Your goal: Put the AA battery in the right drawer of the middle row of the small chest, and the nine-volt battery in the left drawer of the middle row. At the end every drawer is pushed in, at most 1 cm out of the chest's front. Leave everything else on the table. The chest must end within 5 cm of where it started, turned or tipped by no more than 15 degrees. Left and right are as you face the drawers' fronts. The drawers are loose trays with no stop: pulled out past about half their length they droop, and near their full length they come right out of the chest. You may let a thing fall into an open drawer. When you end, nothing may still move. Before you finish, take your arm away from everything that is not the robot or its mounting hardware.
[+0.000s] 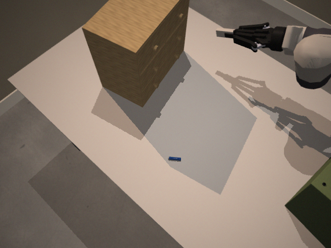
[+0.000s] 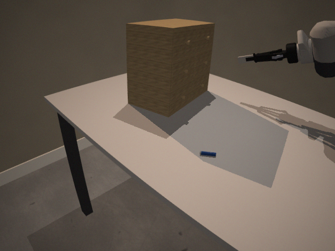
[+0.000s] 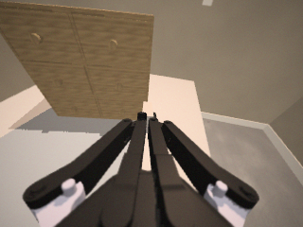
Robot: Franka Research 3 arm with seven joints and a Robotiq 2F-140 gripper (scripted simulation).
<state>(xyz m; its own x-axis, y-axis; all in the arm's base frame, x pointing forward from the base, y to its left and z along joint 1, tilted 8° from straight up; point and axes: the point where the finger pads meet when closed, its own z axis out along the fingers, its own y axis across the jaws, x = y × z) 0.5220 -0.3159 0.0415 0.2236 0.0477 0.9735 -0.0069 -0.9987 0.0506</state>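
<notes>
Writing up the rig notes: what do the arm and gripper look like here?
The arm has rounded white shells with a dark grey band at the joint. A black cylindrical wrist and a white flange lead to the black gripper, built of slim bar linkages with pale pivot pins. The fingers are long, narrow and dark. No cables or markings are visible.

Pale table [image 2: 162,172], wooden chest [image 2: 151,67], grey shadow [image 2: 243,140], blue battery [image 2: 208,153] at shadow's edge

White rounded arm [image 1: 311,57], black linkage claw [image 1: 223,34], pale fingertip pads [image 1: 221,33]
</notes>
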